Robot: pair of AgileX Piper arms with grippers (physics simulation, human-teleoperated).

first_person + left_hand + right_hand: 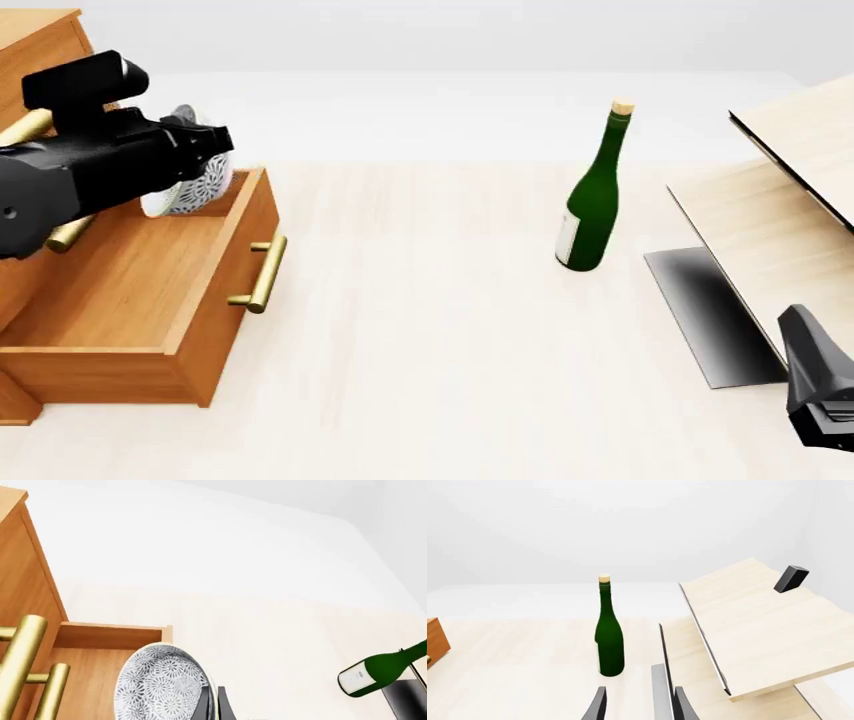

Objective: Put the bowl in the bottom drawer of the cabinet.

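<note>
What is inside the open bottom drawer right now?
Its visible wooden floor is bare. The bowl, held by the left gripper, hangs over the bottom drawer; the arm hides the back corner.

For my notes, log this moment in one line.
left gripper: holds bowl over open bottom drawer | right gripper: open, idle | wine bottle: upright

Simulated test scene: blank white backdrop, bare pale table [441, 330], flat rendered surfaces.

Left hand [200, 170] is clamped shut, arm stretched forward; right hand [637, 705] rests low, fingers parted
</note>
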